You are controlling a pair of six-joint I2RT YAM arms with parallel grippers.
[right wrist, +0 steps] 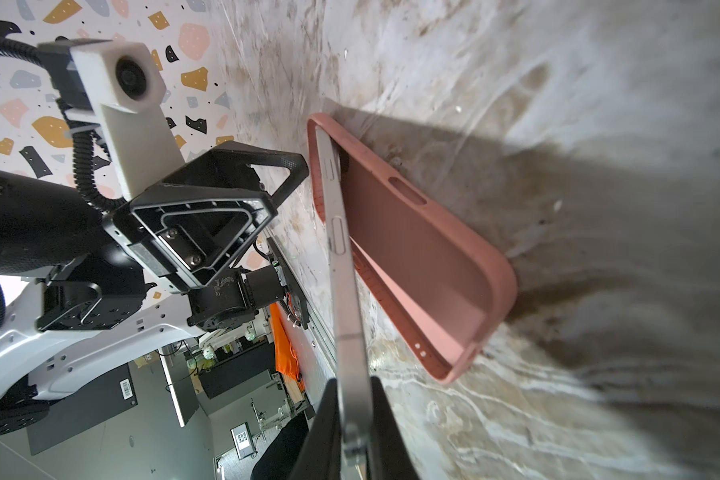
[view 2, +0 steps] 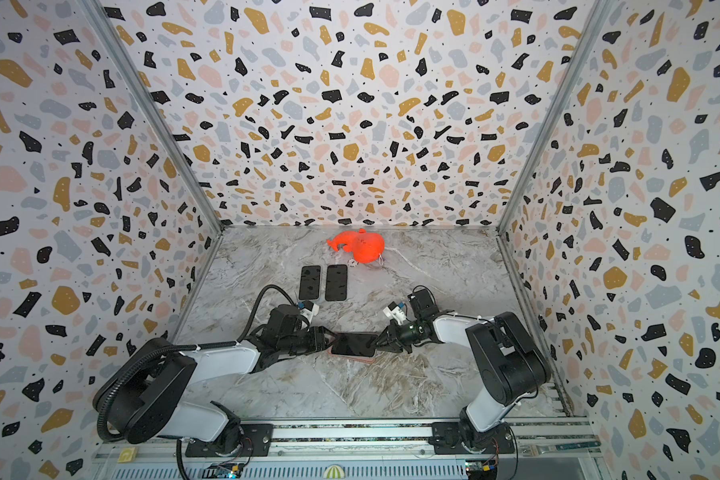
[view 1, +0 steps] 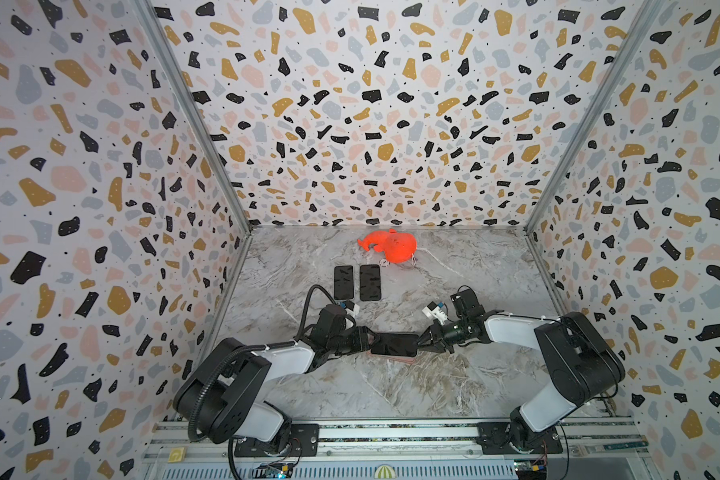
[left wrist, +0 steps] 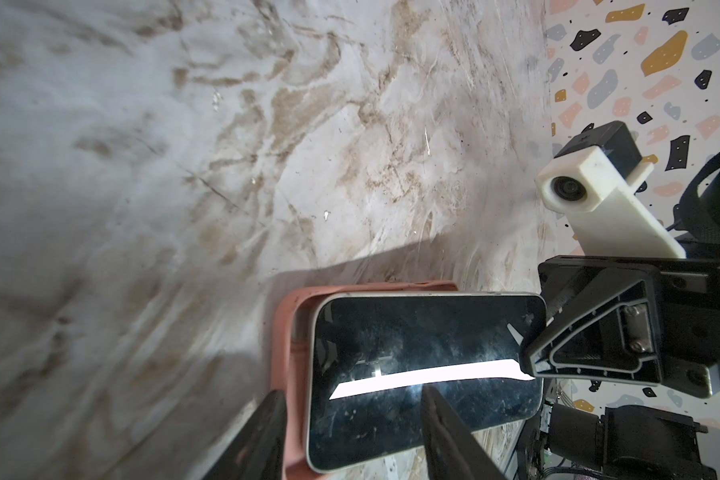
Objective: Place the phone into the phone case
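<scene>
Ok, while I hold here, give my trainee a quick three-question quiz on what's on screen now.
1. True or false: the phone sits fully seated in the pink case.
2. Which pincer clamps the phone's lifted end? A left, B right, C neither.
3. How many dark slabs lie side by side near the orange toy?
Key: 1 false: one end is in the case, the other tilts up out of it. 2 B, the right pincer. 3 two.
</scene>
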